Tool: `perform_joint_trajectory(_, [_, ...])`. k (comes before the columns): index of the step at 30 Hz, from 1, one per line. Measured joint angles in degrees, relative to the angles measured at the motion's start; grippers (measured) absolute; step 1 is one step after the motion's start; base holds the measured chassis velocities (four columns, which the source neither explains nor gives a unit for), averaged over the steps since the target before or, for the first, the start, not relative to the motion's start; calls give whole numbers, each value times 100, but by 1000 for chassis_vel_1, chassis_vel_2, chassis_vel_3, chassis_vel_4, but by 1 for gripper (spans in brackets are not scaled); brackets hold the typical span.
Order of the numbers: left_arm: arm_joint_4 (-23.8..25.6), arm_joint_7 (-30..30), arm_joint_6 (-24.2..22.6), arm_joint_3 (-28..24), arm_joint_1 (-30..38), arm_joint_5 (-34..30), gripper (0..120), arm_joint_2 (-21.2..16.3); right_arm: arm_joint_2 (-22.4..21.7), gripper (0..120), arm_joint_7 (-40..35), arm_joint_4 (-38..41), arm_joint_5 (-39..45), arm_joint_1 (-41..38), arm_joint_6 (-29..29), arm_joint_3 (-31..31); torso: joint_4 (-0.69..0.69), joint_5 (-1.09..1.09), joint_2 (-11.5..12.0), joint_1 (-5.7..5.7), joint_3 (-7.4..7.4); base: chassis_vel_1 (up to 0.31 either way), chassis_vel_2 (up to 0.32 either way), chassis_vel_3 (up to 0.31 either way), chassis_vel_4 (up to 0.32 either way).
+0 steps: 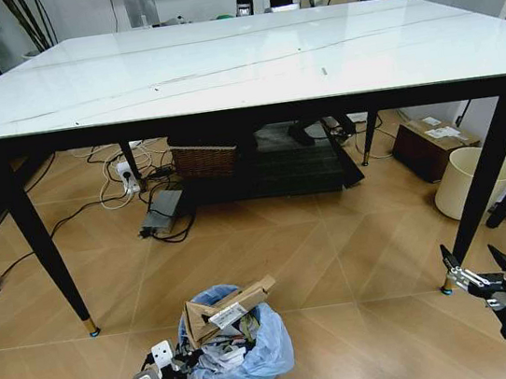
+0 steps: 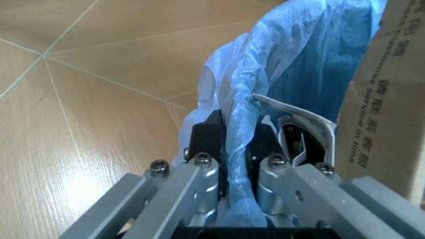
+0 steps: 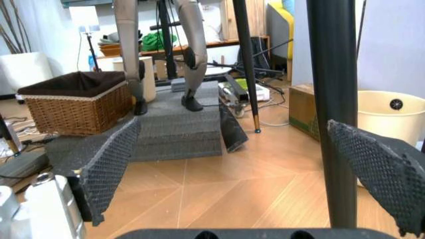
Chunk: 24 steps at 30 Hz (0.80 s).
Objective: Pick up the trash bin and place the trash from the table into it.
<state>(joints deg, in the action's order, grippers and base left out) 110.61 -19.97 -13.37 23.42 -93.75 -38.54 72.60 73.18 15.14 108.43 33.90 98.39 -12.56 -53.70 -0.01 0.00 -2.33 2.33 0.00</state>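
Left jaws pinched on the bin's blue liner at floor level; right jaws spread wide beside a worktop leg.

The left gripper [image 2: 232, 164] has its jaws closed on a fold of the light blue bag at the rim of the trash bin [image 1: 241, 351], which stands on the wooden floor just in front of the robot, before the near edge of the worktop [image 1: 235, 65]. The bin is stuffed: a brown cardboard box [image 1: 228, 311] pokes up out of its top, with white papers under it. The right gripper [image 1: 477, 264] hangs low on the robot's right, jaws open and holding nothing, near the foot of the worktop's front right black leg [image 3: 330, 114]. A plain cream bin [image 1: 471, 179] stands on the floor beyond that leg, and a wicker basket [image 3: 76, 102] sits under the worktop.
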Motion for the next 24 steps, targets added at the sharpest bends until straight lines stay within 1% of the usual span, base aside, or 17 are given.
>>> perform_joint_trajectory(2, [3,-2,-2,-2,1,5,15,1,0,100,0,0,0,0,0,0,0,0,0,0,0,0,0,0,0])
perform_joint_trajectory(5, [3,-3,-4,-4,11,8,17,0,0,100,0,0,0,0,0,1,0,0,0,0,0,0,0,0,0])
perform_joint_trajectory(7, [4,-4,-10,-4,18,8,25,-5,0,100,0,0,0,0,0,0,0,-1,0,0,0,0,0,0,0])
perform_joint_trajectory(9, [6,-5,-12,-4,19,8,27,-7,0,100,0,0,0,0,0,1,0,0,0,0,0,0,0,0,0])
perform_joint_trajectory(13, [27,-9,-16,-11,21,18,45,-4,0,100,0,0,0,0,0,0,0,-1,0,0,1,0,0,0,0])
perform_joint_trajectory(14, [31,-9,-16,-11,20,21,48,-3,0,100,0,0,0,0,0,0,0,-1,0,0,1,0,0,0,0])
perform_joint_trajectory(15, [31,-9,-16,-11,20,21,48,-3,0,100,0,0,0,0,0,0,0,-1,0,0,1,0,0,0,0])
perform_joint_trajectory(21, [56,-10,-9,-11,6,51,75,-1,0,100,0,0,0,0,0,0,0,1,0,0,1,0,0,0,0])
perform_joint_trajectory(23, [57,-10,-8,-11,5,54,77,0,0,100,0,0,0,0,0,0,0,1,0,0,1,0,0,0,0])
perform_joint_trajectory(24, [57,-10,-5,-11,3,67,81,5,0,100,0,0,0,0,0,0,0,1,0,0,1,0,0,0,0])
